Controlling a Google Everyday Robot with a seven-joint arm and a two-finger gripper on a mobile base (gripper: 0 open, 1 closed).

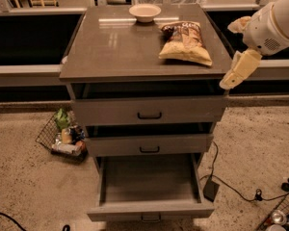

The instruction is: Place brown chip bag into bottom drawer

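Observation:
The brown chip bag (185, 43) lies flat on the right side of the cabinet top (111, 47), tan-yellow with a dark brown panel at its far end. The bottom drawer (149, 179) is pulled out and its inside shows nothing in it. My gripper (237, 71) hangs at the right edge of the cabinet top, just right of the bag and apart from it, on the pale arm (274, 20) that comes in from the upper right.
A small pale bowl (145, 12) sits at the far edge of the cabinet top. The two upper drawers (149, 112) are pulled partway out. A wire basket (62, 138) with items lies on the floor at left. Cables and a black adapter (211, 189) lie at right.

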